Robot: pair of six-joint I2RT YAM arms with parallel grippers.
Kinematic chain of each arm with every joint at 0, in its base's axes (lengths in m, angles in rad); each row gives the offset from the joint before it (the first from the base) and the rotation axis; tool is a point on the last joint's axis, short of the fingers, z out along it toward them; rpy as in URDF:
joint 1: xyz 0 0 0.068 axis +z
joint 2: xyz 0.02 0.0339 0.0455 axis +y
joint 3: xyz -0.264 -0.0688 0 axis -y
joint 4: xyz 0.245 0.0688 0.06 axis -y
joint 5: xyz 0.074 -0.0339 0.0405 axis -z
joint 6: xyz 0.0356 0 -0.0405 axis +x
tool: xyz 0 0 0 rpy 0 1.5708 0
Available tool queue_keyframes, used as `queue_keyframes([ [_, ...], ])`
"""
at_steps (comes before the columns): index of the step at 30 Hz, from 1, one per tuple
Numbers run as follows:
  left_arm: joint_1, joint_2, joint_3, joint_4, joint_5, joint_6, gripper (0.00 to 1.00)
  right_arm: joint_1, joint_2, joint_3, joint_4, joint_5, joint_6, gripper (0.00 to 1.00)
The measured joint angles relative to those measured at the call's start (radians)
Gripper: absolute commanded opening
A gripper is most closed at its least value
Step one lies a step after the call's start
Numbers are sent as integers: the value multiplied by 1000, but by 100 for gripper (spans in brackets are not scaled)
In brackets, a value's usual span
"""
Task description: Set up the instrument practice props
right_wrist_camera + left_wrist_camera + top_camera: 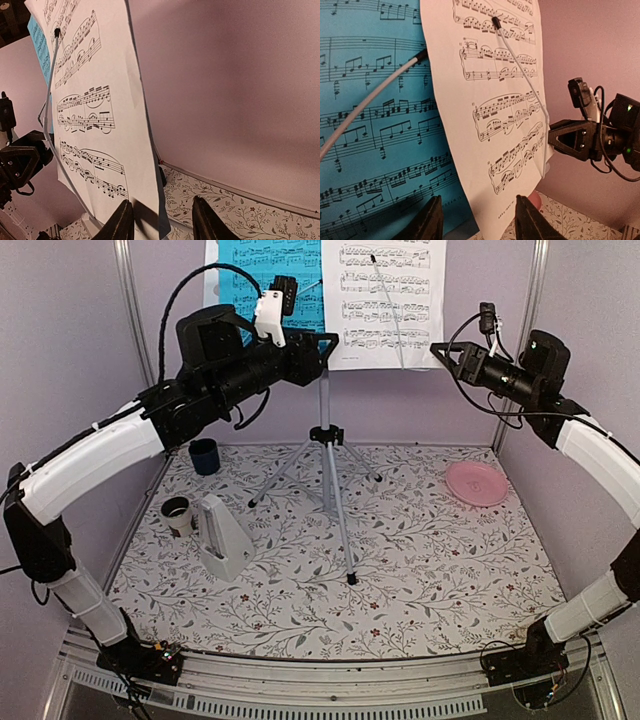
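The music stand's silver tripod (330, 475) stands mid-table; its desk is hidden behind the sheets. A bright blue music sheet (265, 265) and a white music sheet (385, 300) rest on it, each under a thin wire arm. My left gripper (326, 346) is open at the white sheet's lower left corner; in the left wrist view that sheet (490, 100) hangs between the fingers (479, 225), with the blue sheet (370, 125) to the left. My right gripper (443, 352) is open around the white sheet's right edge (100, 125), as the right wrist view (162, 222) shows. The white metronome (222, 536) stands front left.
A dark blue cup (204, 455) and a small white cup (177, 513) sit at the left. A pink round plate (476, 482) lies at the right. The tripod legs spread across the middle of the flowered tabletop (440, 580). Purple walls enclose the back and sides.
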Motion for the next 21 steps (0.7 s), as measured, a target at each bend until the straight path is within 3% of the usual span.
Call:
queue_keyframes([
  [7,0,55,77,-47,-31,-19,41,0,3,7,10,-5,8,32],
  [14,-2,78,106,-71,-29,-29,10,0,5,8,16,-13,11,20],
  [17,-3,79,106,-71,-29,-32,0,0,6,8,17,-17,12,11],
  [21,-3,82,114,-71,-29,-29,0,0,6,8,22,-20,14,3],
])
